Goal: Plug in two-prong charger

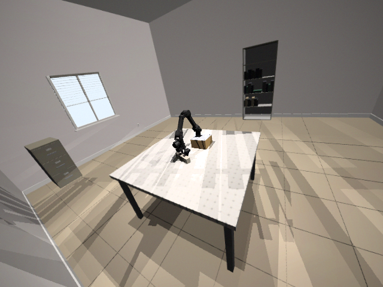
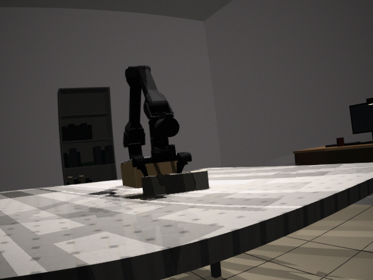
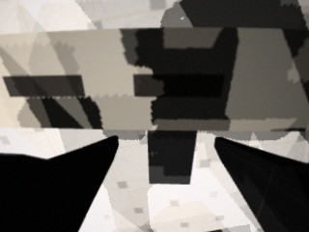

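While the jaws are standing wide apart and empty, the charger (image 3: 172,157) is sitting straight ahead between them, pressed against the power strip (image 3: 97,77) on the tabletop (image 2: 210,210).

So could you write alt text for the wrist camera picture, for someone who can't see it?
The robot's open hand holds nothing; its two black fingers spread wide at the bottom corners. Between them, a dark block-shaped charger sits against the long pale power strip, which spans the frame and shows a dark slot on its left. Heavy patchy shadows blur finer detail.
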### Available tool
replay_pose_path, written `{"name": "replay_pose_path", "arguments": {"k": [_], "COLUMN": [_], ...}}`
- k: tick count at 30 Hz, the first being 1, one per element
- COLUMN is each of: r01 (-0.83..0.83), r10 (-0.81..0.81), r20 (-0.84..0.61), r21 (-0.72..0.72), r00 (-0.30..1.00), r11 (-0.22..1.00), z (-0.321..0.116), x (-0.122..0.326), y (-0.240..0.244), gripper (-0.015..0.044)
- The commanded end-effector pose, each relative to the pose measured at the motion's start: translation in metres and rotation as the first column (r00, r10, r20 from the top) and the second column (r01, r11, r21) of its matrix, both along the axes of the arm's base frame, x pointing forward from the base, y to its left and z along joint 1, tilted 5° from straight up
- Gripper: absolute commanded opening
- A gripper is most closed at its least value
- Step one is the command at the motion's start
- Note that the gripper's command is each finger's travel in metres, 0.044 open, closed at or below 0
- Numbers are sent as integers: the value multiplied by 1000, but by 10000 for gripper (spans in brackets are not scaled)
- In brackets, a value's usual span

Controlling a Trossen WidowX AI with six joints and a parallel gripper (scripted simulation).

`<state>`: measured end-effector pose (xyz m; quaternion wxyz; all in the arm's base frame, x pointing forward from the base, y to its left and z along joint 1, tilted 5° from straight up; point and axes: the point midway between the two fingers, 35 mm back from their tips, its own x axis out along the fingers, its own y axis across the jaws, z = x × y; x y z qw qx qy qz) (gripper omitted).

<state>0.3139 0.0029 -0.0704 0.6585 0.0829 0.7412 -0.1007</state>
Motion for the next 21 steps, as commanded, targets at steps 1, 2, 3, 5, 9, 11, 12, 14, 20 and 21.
{"name": "replay_pose_path", "arguments": {"k": [1,2,3,5,9,11,12,14,20,21], "r01": [4,4,4,4,5,5,5,5,5,5], "r10": [-4,-4,-4,-4,-5,-5,-5,-5,-5,-5], "r20": [3,4,4,6,8,9,10,10,9,9], "r21": [-6,-6,-6,-6,-7,-8,-8,-8,-7,-7], "r00": [1000,1000,1000,1000,1000,1000,1000,1000,1000,1000], "r11": [1000,1000,1000,1000,1000,1000,1000,1000,1000,1000], "z": [0,0,0,0,0,0,0,0,0,1], "x": [-2,-3,-3,-4,-5,-5,-5,-6,-11,-12], "y": [0,0,0,0,0,0,1,1,3,3], "gripper": [440,440,440,440,440,440,440,440,440,440]}}
